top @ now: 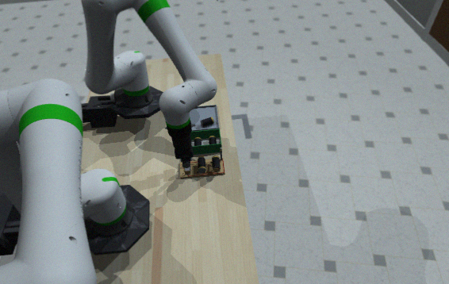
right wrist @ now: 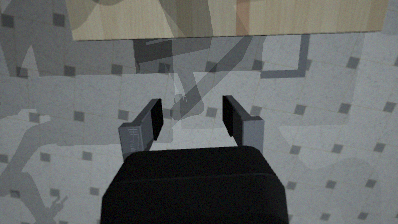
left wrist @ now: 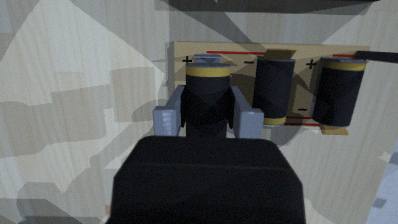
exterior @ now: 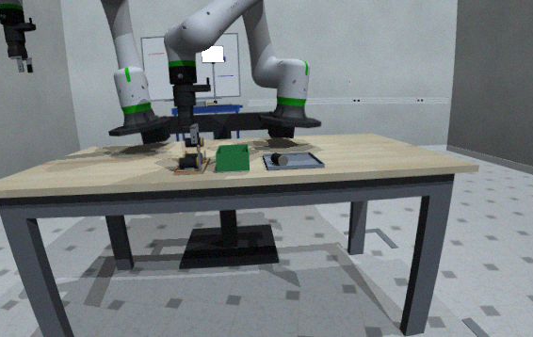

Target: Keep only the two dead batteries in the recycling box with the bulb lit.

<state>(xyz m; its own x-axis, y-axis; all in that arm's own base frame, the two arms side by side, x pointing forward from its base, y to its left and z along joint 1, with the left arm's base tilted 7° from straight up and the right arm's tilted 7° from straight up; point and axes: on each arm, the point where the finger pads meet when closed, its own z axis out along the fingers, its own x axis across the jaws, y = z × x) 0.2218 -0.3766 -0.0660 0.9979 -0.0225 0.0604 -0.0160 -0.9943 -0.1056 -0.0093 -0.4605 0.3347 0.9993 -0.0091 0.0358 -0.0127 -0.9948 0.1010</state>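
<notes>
Left hand [top: 187,168] [exterior: 195,135] [left wrist: 207,107] was closed on a black cylindrical battery with a yellow band [exterior: 199,141] [left wrist: 207,100], over the end bay of the tan rectangular holder board [top: 210,174] [exterior: 189,172] [left wrist: 301,87]. Banded end faced the + mark; seating could not be told. The other two bays each held a black battery, the middle one [top: 201,163] [left wrist: 273,92] with its band opposite the − mark, the outer one [top: 216,163] [left wrist: 340,92] with its band toward +. The green open-topped box [top: 206,149] [exterior: 233,160] stood upright on the wooden table [top: 194,230] [exterior: 108,174], two batteries inside. Another battery [top: 207,121] [exterior: 279,159] lay in the grey shallow tray [top: 198,127] [exterior: 301,162]. Right hand [exterior: 24,66] [right wrist: 192,114] was open, gripping nothing, beyond the table's edge.
</notes>
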